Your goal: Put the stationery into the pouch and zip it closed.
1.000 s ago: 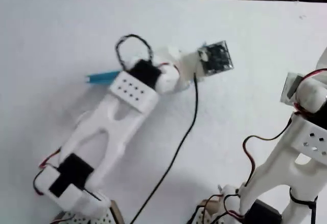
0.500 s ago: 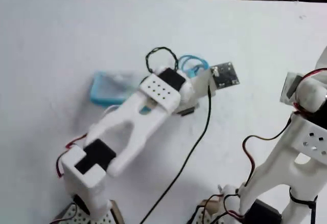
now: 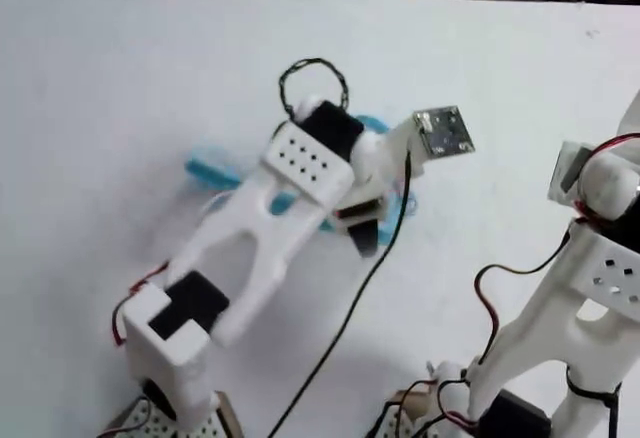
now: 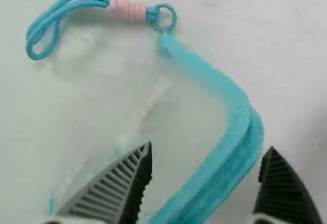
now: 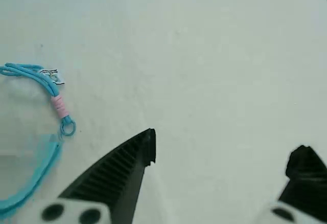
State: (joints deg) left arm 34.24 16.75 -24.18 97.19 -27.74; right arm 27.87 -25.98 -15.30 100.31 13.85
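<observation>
No writing or number is legible; the small tag (image 5: 51, 75) on the pouch cord (image 5: 25, 72) is too blurred to read.

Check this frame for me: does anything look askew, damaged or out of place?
The pouch looks rumpled: its blue edge is bunched and doubled over between the open left fingers instead of lying flat. Its cord trails loose on the table. Nothing else stands out.

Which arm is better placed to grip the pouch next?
Likely left. The left end effector, open, straddles the blue edge of the pouch. The right end effector hangs open over the table, with the pouch off to one side.
</observation>
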